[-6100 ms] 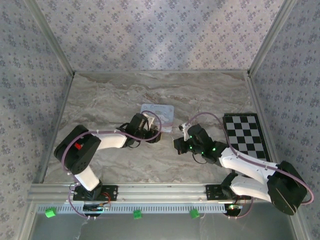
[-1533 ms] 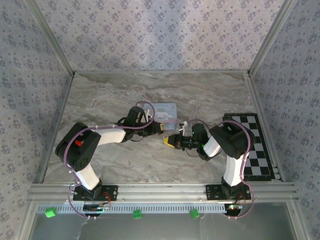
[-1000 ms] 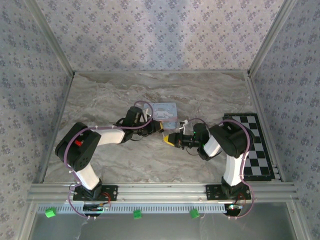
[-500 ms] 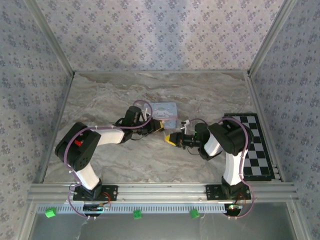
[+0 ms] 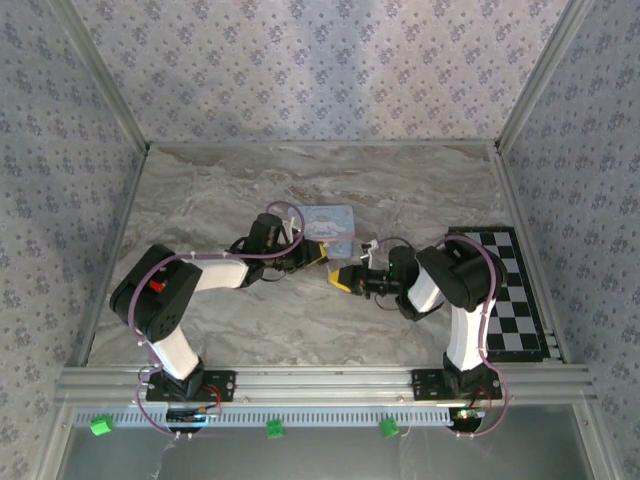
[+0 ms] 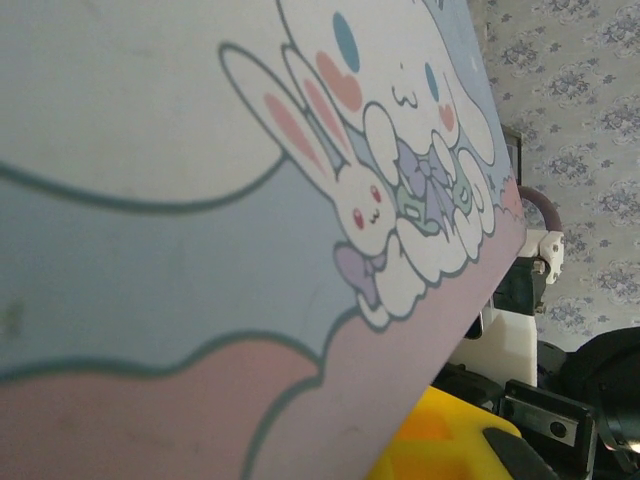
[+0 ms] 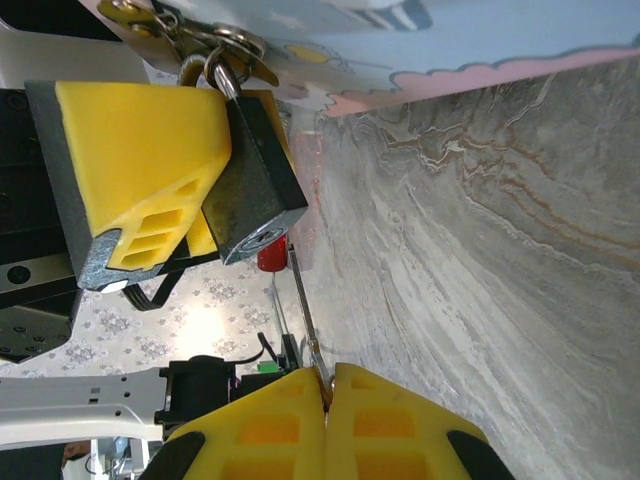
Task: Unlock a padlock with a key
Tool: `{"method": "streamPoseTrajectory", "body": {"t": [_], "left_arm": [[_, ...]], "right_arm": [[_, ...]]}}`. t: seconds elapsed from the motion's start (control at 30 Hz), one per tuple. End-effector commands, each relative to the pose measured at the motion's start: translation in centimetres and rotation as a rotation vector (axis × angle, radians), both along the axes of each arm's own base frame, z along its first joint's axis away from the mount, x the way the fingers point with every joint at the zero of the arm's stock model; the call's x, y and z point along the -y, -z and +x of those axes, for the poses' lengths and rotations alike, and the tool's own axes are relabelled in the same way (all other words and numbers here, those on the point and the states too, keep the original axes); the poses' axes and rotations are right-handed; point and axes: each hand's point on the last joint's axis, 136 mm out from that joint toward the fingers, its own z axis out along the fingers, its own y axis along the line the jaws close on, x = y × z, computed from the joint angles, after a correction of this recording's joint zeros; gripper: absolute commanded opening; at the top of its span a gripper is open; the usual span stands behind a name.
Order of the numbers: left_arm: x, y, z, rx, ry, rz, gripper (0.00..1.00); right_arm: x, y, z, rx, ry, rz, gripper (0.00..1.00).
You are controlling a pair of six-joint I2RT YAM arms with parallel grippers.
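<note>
Marble table [image 5: 200,200], left end effector [image 5: 316,256] clamping padlock [image 7: 255,180], right end effector [image 7: 325,392] pinching key [image 7: 303,300]

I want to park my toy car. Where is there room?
Bare marble tabletop: between the back wall and the pale-blue square cartoon tin, and left of the left arm. Crowded: the middle, where the left end effector and right end effector meet at the small dark padlock.
</note>
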Motion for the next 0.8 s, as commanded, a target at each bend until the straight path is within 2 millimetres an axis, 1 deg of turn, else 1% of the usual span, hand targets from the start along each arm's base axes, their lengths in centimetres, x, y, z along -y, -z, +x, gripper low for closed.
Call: {"method": "streamPoseTrajectory", "body": {"t": [0.0,0.17,0.37,0.57,0.77], "left_arm": [[0.65,-2.31,0.19,0.063,0.033,-0.074,0.00],[0.78,-2.16,0.09,0.061,0.041,-0.078,0.00],[0.91,-2.15,-0.15,0.060,0.046,-0.101,0.00],[0.95,-1.96,-0.42,0.056,0.054,-0.103,0.00],[0.93,-1.99,-0.55,0.058,0.057,-0.106,0.00]], "right_arm": [[-0.66,-1.79,-0.08,0.052,-0.032,0.039,0.00],[-0.85,-2.17,0.09,0.074,-0.034,0.043,0.00],[-0.65,-1.82,0.13,0.067,-0.028,0.037,0.00],[-0.59,-2.44,0.37,0.081,-0.023,0.047,0.00],[-0.31,-2.24,0.59,0.079,-0.011,0.042,0.00]]}}
